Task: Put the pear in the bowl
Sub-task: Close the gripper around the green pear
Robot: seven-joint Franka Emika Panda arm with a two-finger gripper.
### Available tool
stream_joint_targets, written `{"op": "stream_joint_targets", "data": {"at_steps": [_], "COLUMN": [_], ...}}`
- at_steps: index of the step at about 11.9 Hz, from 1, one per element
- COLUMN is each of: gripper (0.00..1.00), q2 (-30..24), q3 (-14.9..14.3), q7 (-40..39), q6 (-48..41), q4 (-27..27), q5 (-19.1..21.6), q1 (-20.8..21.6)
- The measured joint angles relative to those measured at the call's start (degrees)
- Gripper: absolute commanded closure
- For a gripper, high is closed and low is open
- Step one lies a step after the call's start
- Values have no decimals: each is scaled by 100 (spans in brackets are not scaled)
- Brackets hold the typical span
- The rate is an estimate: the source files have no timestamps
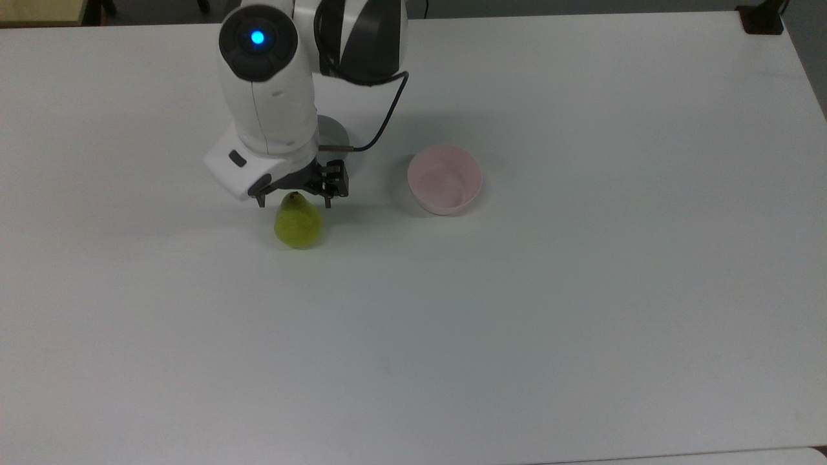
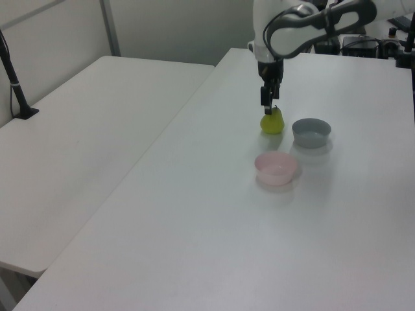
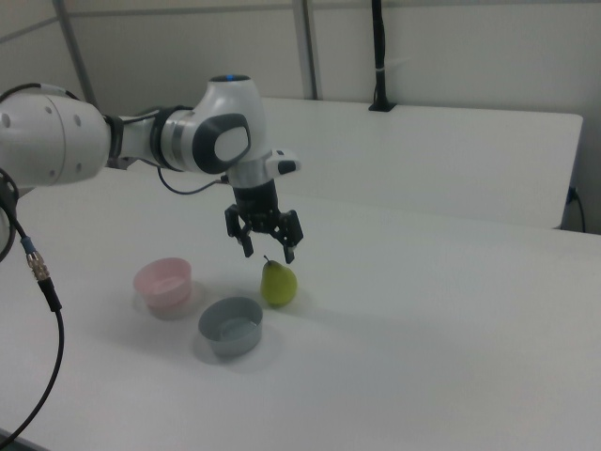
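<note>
Pear (image 1: 298,226): stands upright on the white tabletop (image 1: 581,310), stem up, at the top view's left of both bowls. It touches neither bowl and nothing grips it.

Gripper (image 1: 293,202): hangs just above the pear's stem end, fingers pointing down and spread wide, one fingertip to each side of the narrow top. In the right view the gripper (image 3: 269,253) is clearly above the pear (image 3: 278,284), with a gap between the tips and the fruit. Judged from this pose, the wide spread is there to let the fingers pass down around the pear's body before closing.

Grey bowl (image 3: 231,325): sits just beside the pear; in the top view the grey bowl (image 1: 334,132) is mostly covered by the arm. It looks empty in the right view. Being this close to the pear, it is probably the thing a finger could bump on the way down.

Bowl (image 1: 444,179): the pale pink one, at the top view's right of the pear and well apart from it, mouth up and empty. In the left view the bowl (image 2: 275,168) lies nearer the camera than the pear (image 2: 273,121).

Step in hand: lining up over the pear for a grasp; the carry to the pink bowl is not yet begun.
</note>
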Motion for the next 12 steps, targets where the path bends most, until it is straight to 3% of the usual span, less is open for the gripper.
{"op": "stream_joint_targets", "data": {"at_steps": [4,5,7,8,9,12], "gripper": [1,13,58,74,81,84], "q2": [224,268,318,317,314,310], "q3": [-32,-32,-32,-32,-32,-33], "q7": [-271,-299,-319,-325,-326,-329], "q6": [244,304,320,320,320,320], "q4": [-153,-193,-200,-197,-187,-174], "q5": [-111,-151,-172,-198,-216,-222], "q1": [-7,-7,-3,0,3,3]}}
